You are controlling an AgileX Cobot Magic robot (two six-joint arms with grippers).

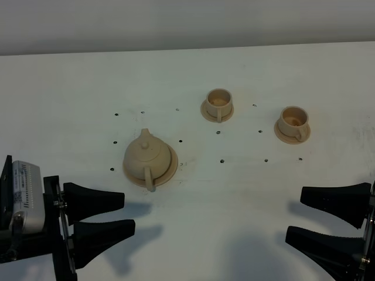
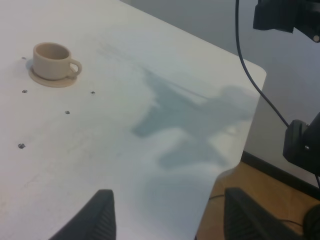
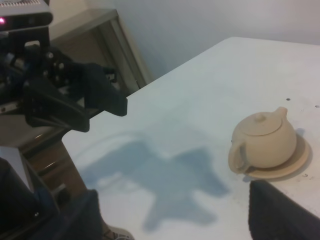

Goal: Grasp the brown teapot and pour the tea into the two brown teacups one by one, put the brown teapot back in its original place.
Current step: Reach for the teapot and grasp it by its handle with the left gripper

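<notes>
Nearest the camera, the left hand (image 1: 128, 212) hovers well above the front left of the white worktop (image 1: 234, 187). Its two black fingers are spread wide apart and nothing is between them. Its own wrist camera confirms the gap, with bare worktop between the finger ends. At the front right the right hand (image 1: 295, 215) hangs in the same way, its fingers well apart and holding nothing. Both hands throw soft shadows on the worktop just ahead of them.

A little farther in, ahead of the left hand and apart from it, the brown teapot (image 1: 146, 157) stands upright on the wide saucer (image 1: 172, 165). Its lid is on. Its loop handle points towards the near edge and its short spout points away. The right wrist camera also shows the pot sitting squarely on that saucer.

Farther back and to the right are the two cups, both upright and well apart from the pot. The left teacup (image 1: 218, 99) rests on its small saucer (image 1: 206, 112) near the middle. The right teacup (image 1: 292, 119) stands on its own small saucer (image 1: 280, 133), slightly nearer the front. Both cup handles face the near edge.

Small dark holes (image 1: 180, 141) dot the worktop around these pieces. Beyond the far edge is a plain grey wall (image 1: 187, 23).
</notes>
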